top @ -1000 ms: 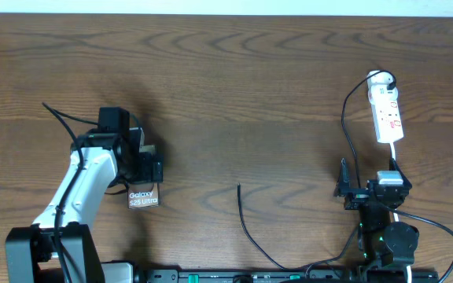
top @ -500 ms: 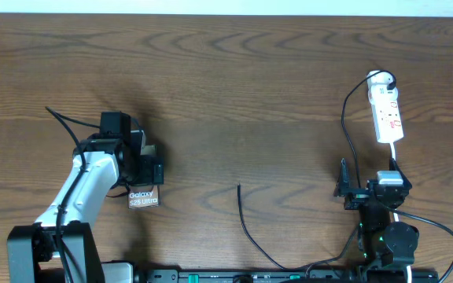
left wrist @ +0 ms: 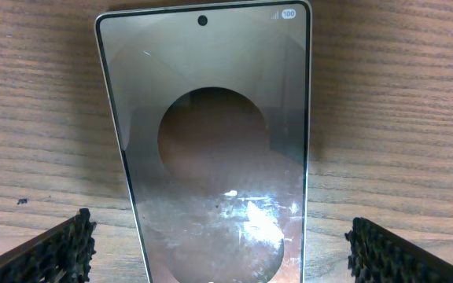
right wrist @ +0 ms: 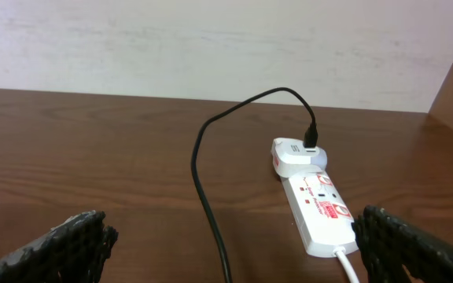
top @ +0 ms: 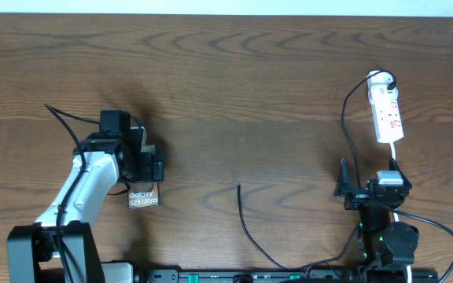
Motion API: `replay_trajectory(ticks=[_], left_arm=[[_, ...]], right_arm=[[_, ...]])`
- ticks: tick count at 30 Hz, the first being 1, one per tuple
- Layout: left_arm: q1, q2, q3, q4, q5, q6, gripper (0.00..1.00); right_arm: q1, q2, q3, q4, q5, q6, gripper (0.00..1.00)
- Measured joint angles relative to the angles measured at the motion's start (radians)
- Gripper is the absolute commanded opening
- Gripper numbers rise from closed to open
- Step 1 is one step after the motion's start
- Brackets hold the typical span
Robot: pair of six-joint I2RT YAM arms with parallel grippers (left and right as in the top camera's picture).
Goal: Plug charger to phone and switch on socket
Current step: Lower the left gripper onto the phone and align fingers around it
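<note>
The phone (left wrist: 215, 141) lies flat on the wooden table, its glossy face up, with white "Galaxy" lettering on its near end (top: 143, 197). My left gripper (left wrist: 226, 255) hangs open just above it, one finger on either side of the phone's width, touching nothing; overhead it covers the phone's far half (top: 144, 167). The charger, a thin black cable (top: 250, 232), ends in a loose tip (top: 238, 187) at mid-table. It runs from the round plug (right wrist: 293, 156) on the white socket (right wrist: 317, 208). My right gripper (right wrist: 234, 251) is open and empty, short of the socket (top: 387, 110).
The socket's white cord (right wrist: 348, 263) trails back toward the right arm's base (top: 388, 236). The left arm's thick black cable (top: 61, 119) sticks out to the left. A pale wall (right wrist: 211, 39) bounds the table's far edge.
The left gripper has shifted slightly toward the table's front edge over the phone. The right arm, cable and socket have not moved.
</note>
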Motion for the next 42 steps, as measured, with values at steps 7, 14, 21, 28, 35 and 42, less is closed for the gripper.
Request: replay_trajectory(ticks=[7,14,21,28,35,42], left_arm=[[-0.032,0.0,0.0,0.003,0.0,0.0,0.99],[-0.046,0.0,0.0,0.004,-0.022,0.0,0.99],[-0.046,0.017,0.0,0.03,-0.031,0.0,0.99],[-0.046,0.082,0.0,0.049,-0.031,0.0,0.99],[-0.046,0.097,0.0,0.064,-0.045,-0.001,0.99],[-0.046,0.097,0.0,0.064,-0.071,-0.003,0.99]], right_arm=[[0.0,0.0,0.0,0.0,0.0,0.0,0.99],[0.0,0.0,0.0,0.0,0.0,0.0,0.99],[0.0,0.0,0.0,0.0,0.0,0.0,0.99],[0.0,0.0,0.0,0.0,0.0,0.0,0.99],[0.0,0.0,0.0,0.0,0.0,0.0,0.99],[0.0,0.0,0.0,0.0,0.0,0.0,0.99]])
